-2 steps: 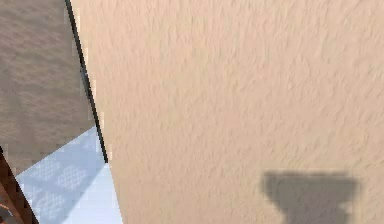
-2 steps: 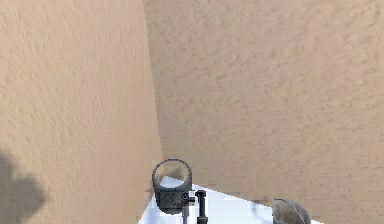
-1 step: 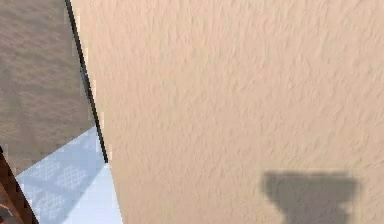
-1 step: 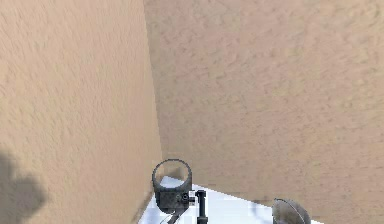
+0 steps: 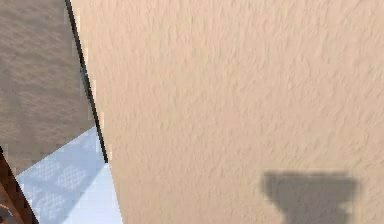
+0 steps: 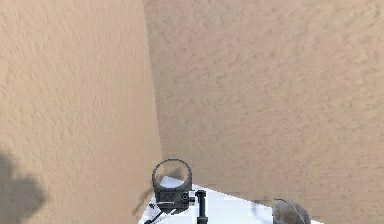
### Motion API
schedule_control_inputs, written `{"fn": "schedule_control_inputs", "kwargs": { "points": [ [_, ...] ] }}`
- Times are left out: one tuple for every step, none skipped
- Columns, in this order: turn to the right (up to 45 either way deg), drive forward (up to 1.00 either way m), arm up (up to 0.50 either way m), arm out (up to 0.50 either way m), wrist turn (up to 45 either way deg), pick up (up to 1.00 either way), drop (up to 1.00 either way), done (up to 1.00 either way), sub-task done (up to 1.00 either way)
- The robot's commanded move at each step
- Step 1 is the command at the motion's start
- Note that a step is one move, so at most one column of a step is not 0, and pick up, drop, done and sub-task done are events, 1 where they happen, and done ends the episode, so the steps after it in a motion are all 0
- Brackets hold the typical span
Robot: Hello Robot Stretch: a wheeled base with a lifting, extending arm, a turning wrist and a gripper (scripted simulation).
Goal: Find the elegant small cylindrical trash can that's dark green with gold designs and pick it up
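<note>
Two beige plaster walls take up most of the scene. In the arm side view the left-hand wall (image 6: pixel 70 90) and the right-hand wall (image 6: pixel 270 90) meet in an upright corner, with a strip of pale floor (image 6: pixel 235 205) at their foot. In the forward view a beige wall (image 5: pixel 230 90) stands close ahead. Past its dark edge (image 5: pixel 88 90) a browner wall (image 5: pixel 35 70) lies farther back, with more pale floor below it. A reddish-brown wooden piece (image 5: pixel 8 190) slants across the bottom left corner, too little of it to name.

The dark arm (image 6: pixel 200 208) rises from the arm side view's bottom edge, and the end effector (image 6: pixel 172 180) sits at its far end, near the foot of the corner. Only bare wall and floor lie behind its fingers, so it holds nothing; whether it is released or clenched I cannot tell. A small grey round thing (image 6: pixel 290 213) pokes up at the bottom edge right of the arm; I cannot identify it.

Where the trash can stands cannot be told from this spot, nor which way it lies from the end effector or how its long axis runs. By my judgement this is the search step. The arm faces a dead corner, so the base should turn away, probably towards the opening at the forward view's left.
</note>
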Motion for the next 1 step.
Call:
{"fn": "schedule_control_inputs", "kwargs": {
  "points": [
    [0.0, 0.00, 0.00, 0.00, 45.0, 0.00, 0.00, 0.00, 0.00]
  ]
}}
